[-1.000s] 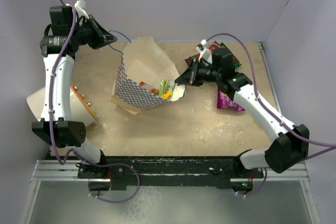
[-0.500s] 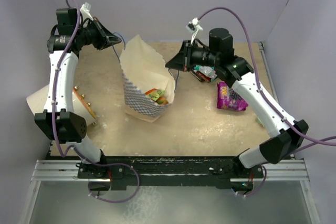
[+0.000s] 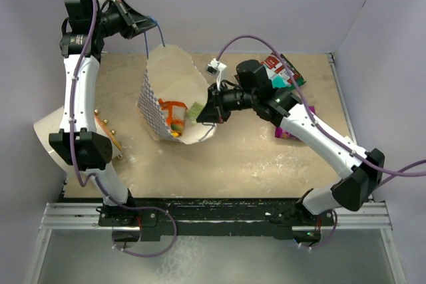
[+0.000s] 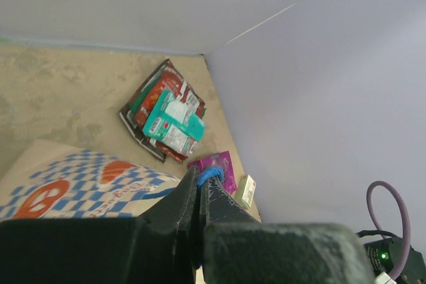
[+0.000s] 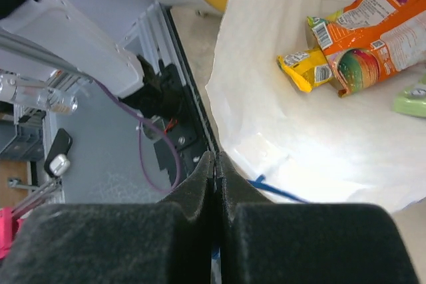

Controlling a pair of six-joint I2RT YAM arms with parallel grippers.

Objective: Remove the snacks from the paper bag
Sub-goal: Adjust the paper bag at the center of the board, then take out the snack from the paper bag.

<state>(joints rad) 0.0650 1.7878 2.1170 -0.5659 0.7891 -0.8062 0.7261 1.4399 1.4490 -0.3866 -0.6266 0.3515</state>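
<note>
paper bag (image 3: 163, 81) sits mid-counter (image 3: 253, 157), tipped so its mouth faces the right arm, cream inside showing. In it: orange packet (image 3: 174, 112) and green packet (image 3: 195, 112). The right wrist view adds a yellow packet (image 5: 303, 68) touching the orange one.

Left gripper (image 3: 148, 23): jaws closed tight on the bag's blue cord handle (image 4: 210, 176), holding it high at the far left. Right gripper (image 3: 206, 116): jaws pressed together, pinching the bag's other blue cord handle by the near-right rim, with no gap visible.

Vs 0.5 s ago:
- The bag stood nearly upright with its mouth up; now it leans over and the mouth is spread wider.
- The right gripper has moved left.
- The left gripper has gone up and slightly back.

Already out, on the counter right of the bag: teal packet (image 3: 286, 79) lying on red packets (image 3: 271, 64) at the far side, and purple packet (image 3: 287, 129) nearer, partly under the right arm. A white-and-tan drum (image 3: 50, 131) sits at the left edge.
</note>
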